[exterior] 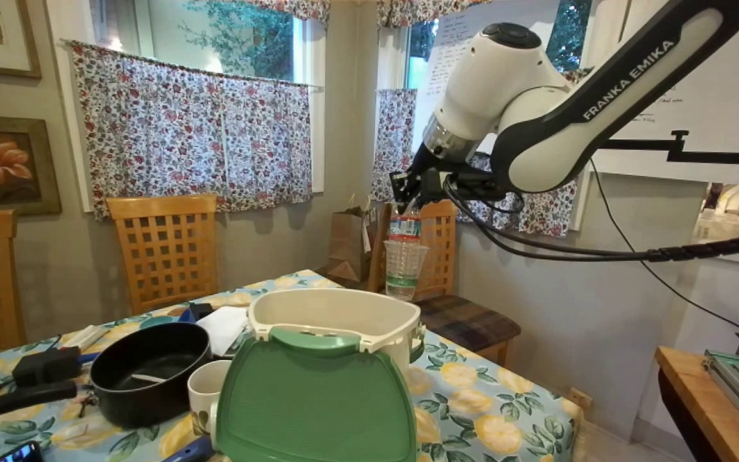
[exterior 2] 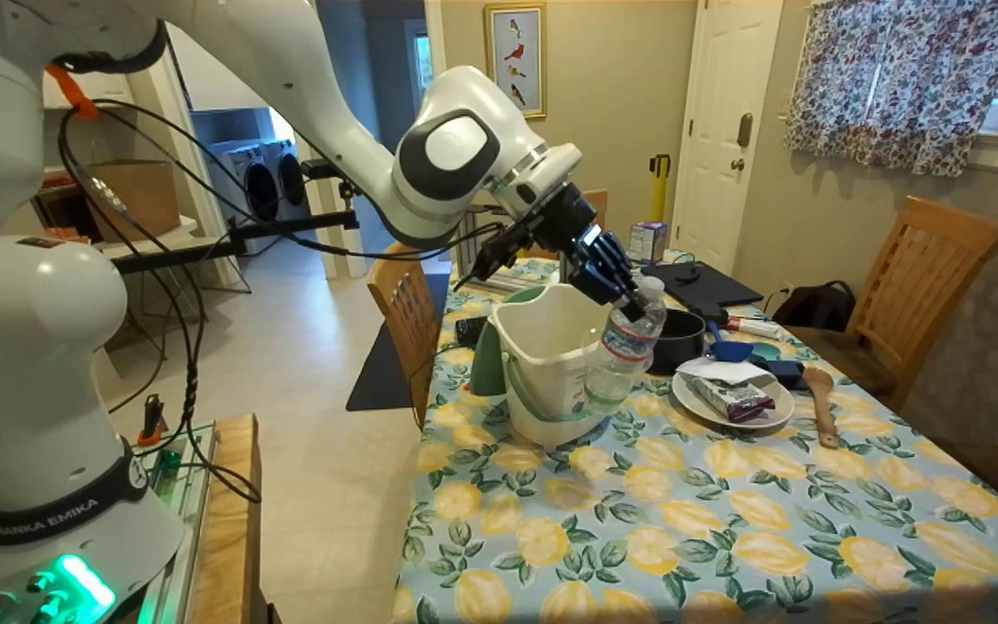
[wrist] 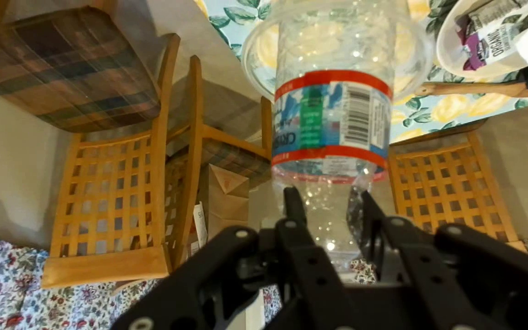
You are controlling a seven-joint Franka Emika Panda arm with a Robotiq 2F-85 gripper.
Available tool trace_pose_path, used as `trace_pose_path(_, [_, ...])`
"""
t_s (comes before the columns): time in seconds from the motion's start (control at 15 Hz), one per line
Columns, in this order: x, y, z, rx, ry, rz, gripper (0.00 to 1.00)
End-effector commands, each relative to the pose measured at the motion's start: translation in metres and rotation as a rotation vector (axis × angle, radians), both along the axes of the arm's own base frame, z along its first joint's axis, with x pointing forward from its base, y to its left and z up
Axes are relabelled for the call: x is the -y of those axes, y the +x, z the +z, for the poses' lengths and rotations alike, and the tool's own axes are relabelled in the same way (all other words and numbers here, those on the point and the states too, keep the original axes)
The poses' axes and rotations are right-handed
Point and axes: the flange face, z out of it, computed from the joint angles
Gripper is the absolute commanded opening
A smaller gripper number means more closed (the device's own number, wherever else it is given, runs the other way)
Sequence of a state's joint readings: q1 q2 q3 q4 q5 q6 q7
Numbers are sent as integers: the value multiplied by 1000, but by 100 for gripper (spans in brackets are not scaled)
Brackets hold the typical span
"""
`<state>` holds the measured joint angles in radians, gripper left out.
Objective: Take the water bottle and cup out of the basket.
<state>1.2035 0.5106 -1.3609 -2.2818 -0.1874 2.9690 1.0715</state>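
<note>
My gripper is shut on the upper part of the clear water bottle; its fingers press into the bottle's sides in the wrist view. The bottle hangs with a red and blue label. A clear plastic cup is around the bottle's lower part; its rim shows in the wrist view. The cream basket stands on the table with its green lid hanging open. Bottle and cup are outside the basket, above the table; an exterior view shows them beside the basket.
A black pan and a white mug stand near the basket. A white plate holds a wrapped packet, with a wooden spoon beside it. Chairs stand around the table. The tablecloth is lemon-patterned.
</note>
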Motion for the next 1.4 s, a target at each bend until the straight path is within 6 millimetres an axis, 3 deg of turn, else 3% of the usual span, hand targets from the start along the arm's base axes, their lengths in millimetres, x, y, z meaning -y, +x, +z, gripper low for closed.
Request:
trace_pose_path(0.0, [13,5,-19,-34,7,-14,8])
trace_pose_path(0.87, [36,36,-72,-138,-46,-27,8])
trace_pose_path(1.33, [42,49,-83,-149,-63,-22,8])
